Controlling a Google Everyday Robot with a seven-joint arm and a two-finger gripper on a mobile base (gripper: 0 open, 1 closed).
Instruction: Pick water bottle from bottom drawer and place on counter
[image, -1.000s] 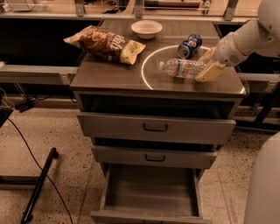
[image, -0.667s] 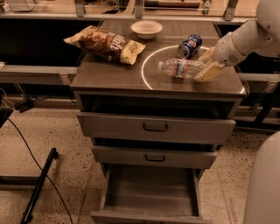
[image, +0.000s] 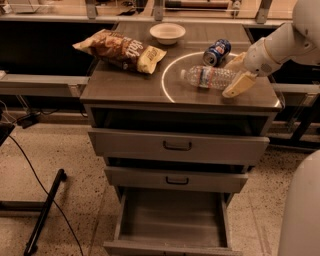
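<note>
**A robot test lab, dressed with kitchen props**

A lab is suggested by the speckled floor (image: 75, 150), across which a black cable (image: 30, 165) is trailed beside a stand (image: 45, 210), and by the white circle (image: 163, 82) marked on the counter (image: 115, 82) of a grey drawer cabinet (image: 150, 142). The gripper (image: 236, 74) is seen over the counter's right side, at the water bottle (image: 207, 77).

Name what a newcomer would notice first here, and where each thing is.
The water bottle lies on its side in the white circle on the counter, the gripper at its base. Below, the bottom drawer stands open; a chip bag lies at the counter's left.
</note>
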